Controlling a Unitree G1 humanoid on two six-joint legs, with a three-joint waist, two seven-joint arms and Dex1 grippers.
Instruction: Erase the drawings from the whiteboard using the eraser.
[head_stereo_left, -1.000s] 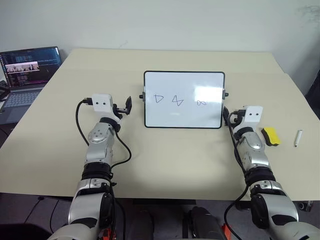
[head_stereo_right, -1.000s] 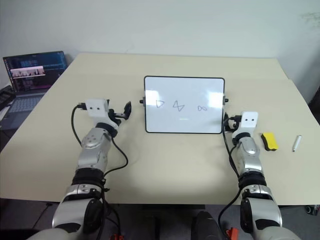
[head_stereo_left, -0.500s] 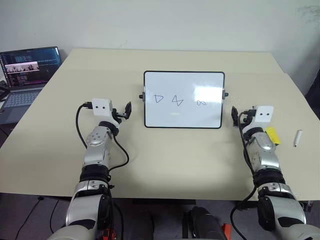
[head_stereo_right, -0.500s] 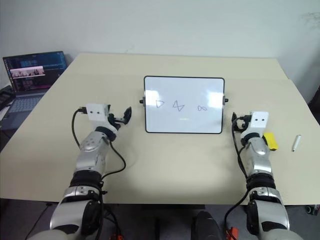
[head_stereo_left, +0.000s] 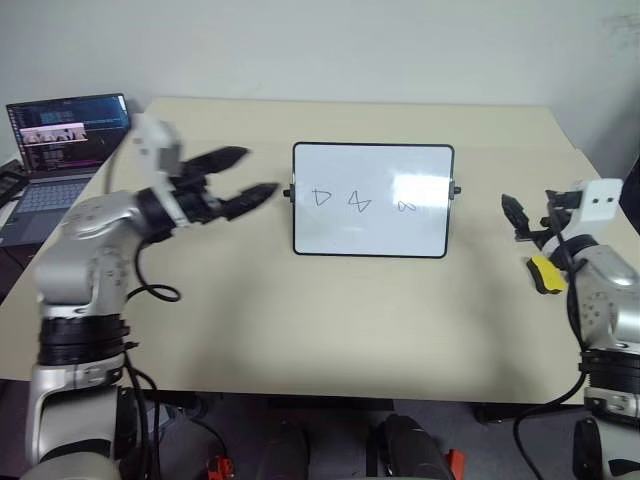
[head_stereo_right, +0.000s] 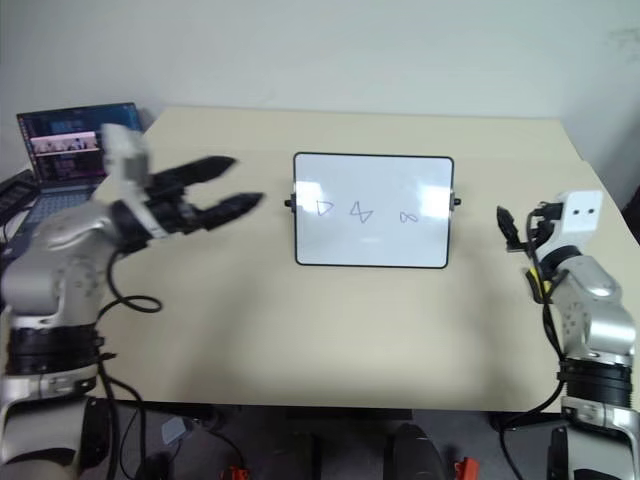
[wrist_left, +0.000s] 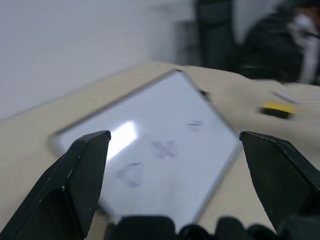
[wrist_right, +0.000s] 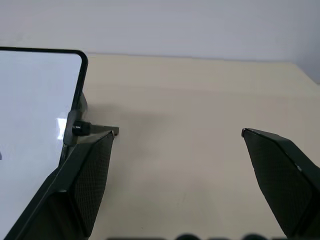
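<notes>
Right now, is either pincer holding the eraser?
No. The yellow eraser lies on the table beside the right arm, while the left pincer and right pincer both stand open and empty.

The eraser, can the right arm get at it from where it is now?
Probably yes. The eraser lies bare on the table just beside and below the right gripper, which is open and empty. Nothing stands between them, though the arm partly hides the eraser, so it would need to draw back and come down.

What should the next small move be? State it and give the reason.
Probably lower the right gripper onto the eraser. The gripper is open and empty, the eraser lies on the table just beneath that arm, and the drawings are still on the whiteboard.
</notes>
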